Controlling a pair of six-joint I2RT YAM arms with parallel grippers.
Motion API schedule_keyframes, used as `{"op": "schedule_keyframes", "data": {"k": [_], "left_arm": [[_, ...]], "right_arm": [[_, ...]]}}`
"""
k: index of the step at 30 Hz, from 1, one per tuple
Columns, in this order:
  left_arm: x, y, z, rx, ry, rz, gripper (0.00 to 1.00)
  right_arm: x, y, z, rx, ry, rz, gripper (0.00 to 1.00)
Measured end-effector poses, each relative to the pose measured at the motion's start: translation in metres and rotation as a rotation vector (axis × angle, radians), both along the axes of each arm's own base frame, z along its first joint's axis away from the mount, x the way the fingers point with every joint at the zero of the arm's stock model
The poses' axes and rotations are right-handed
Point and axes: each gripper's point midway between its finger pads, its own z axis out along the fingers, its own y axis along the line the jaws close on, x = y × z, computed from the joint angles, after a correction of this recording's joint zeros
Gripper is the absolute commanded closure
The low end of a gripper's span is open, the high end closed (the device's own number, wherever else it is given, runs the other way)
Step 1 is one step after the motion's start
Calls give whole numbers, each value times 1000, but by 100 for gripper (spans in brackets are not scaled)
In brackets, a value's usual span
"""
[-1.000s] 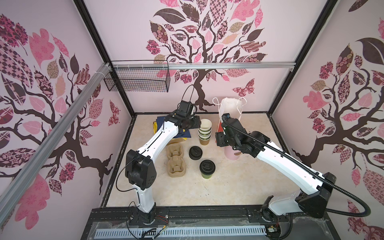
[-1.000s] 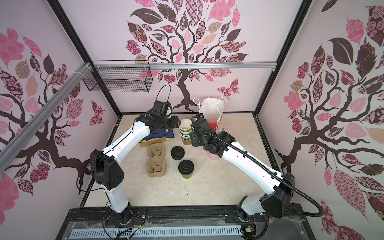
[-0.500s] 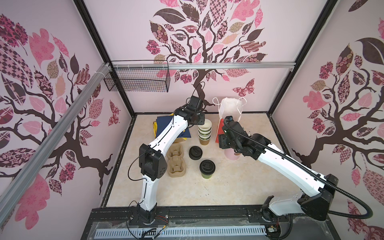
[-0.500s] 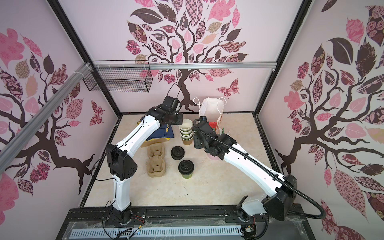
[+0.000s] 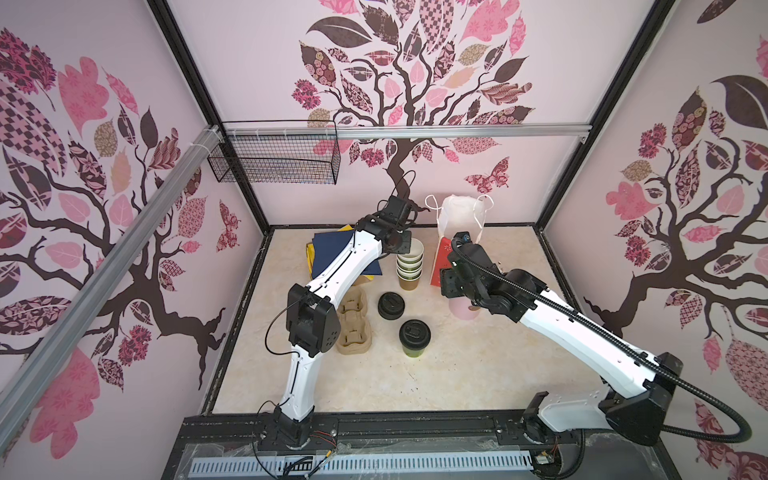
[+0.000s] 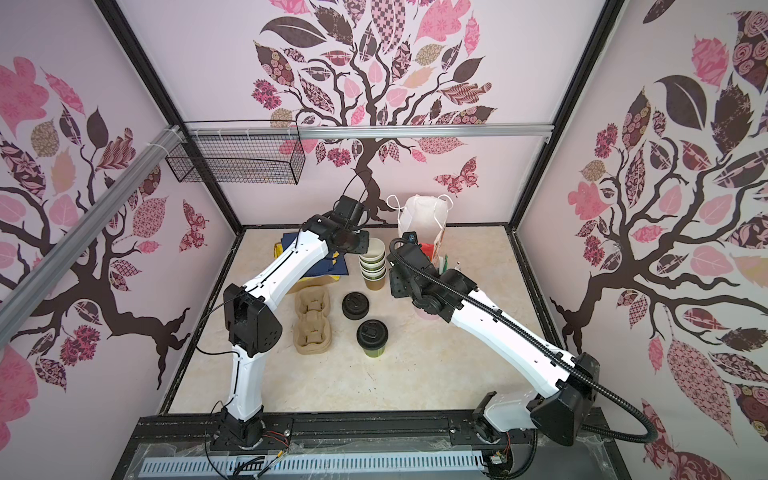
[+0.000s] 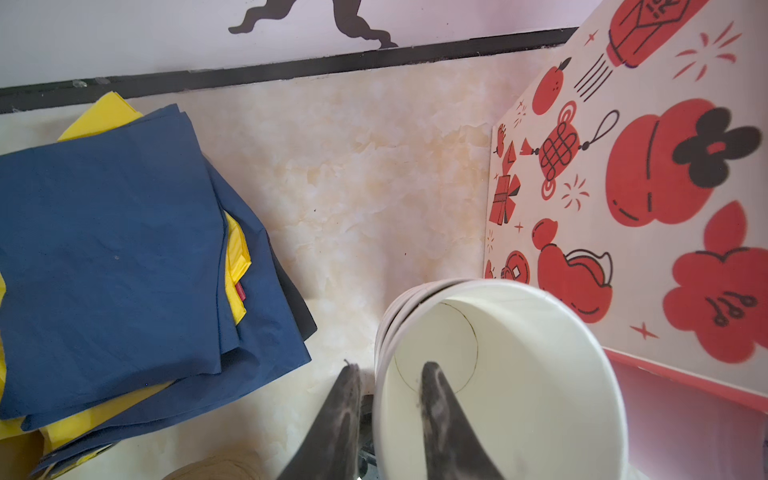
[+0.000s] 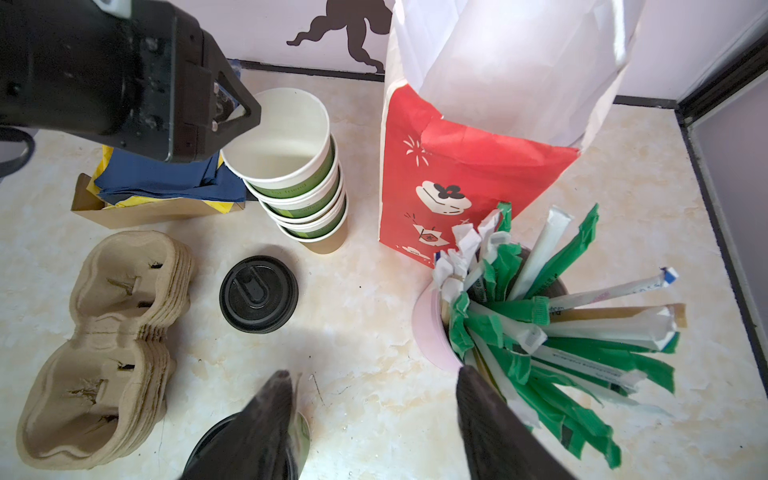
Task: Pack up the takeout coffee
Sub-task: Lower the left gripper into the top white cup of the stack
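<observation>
One takeout coffee, a green cup with a black sip lid [image 5: 414, 336] [image 6: 372, 337], stands on the table in both top views. A stack of green cups [image 5: 409, 264] [image 8: 299, 178] without lids rests on a brown cup. My left gripper [image 7: 390, 368] [image 5: 405, 242] straddles the rim of the top cup [image 7: 498, 374], one finger inside and one outside, with the inner finger clear of the wall. My right gripper [image 8: 374, 374] [image 5: 446, 286] hangs open and empty over bare table, with the lidded cup [image 8: 249, 449] beside one finger.
A loose black lid [image 5: 391, 305] [image 8: 258, 294] lies by the stack. Stacked pulp cup carriers [image 5: 353, 324] sit to the left, and blue and yellow napkins [image 7: 104, 249] behind them. A red and white paper bag [image 5: 457, 224] stands at the back. A pink holder of straws [image 8: 432, 332] is near my right fingers.
My left gripper swung right from over the napkins to the cup stack, and its jaws narrowed around the top cup's rim. The right gripper drew back a little.
</observation>
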Motion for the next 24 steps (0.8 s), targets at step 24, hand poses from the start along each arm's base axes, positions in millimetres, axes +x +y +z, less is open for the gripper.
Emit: {"op": "schedule_keyframes", "data": {"k": [24], "left_arm": [[0,0,1,24,-16,13,90]], "right_arm": [[-1,-1,-1,4,0,-4,34]]}}
